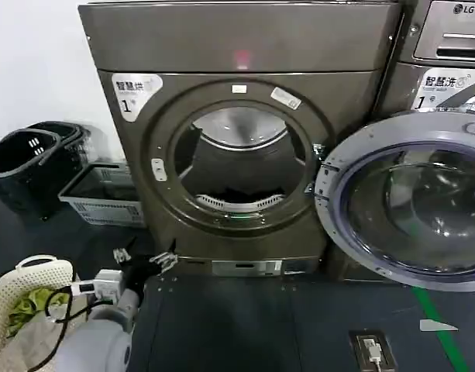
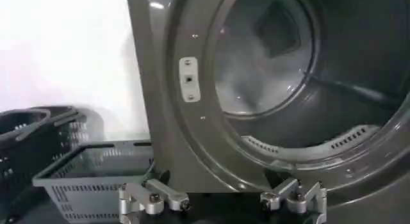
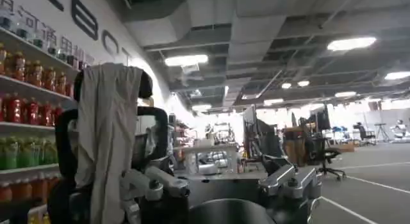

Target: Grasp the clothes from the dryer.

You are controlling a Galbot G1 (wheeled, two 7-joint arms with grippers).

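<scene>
The grey dryer (image 1: 237,46) stands in front of me with its round door (image 1: 407,201) swung open to the right. Its drum (image 1: 241,167) is lit at the back and dark at the bottom, and I cannot make out clothes in there. My left gripper (image 1: 144,257) hangs low, in front of the dryer's lower left corner, outside the opening. In the left wrist view the left gripper (image 2: 222,203) is open with nothing between its fingers, facing the drum rim (image 2: 301,148). My right gripper (image 3: 224,187) is open and empty, pointing out into the room.
A white woven basket (image 1: 43,271) holding green and pale laundry (image 1: 24,306) sits at my lower left. Black baskets (image 1: 24,167) and a grey crate (image 1: 101,201) stand left of the dryer. A second machine (image 1: 446,46) stands on the right. A grey cloth (image 3: 106,136) hangs over the back of a black chair.
</scene>
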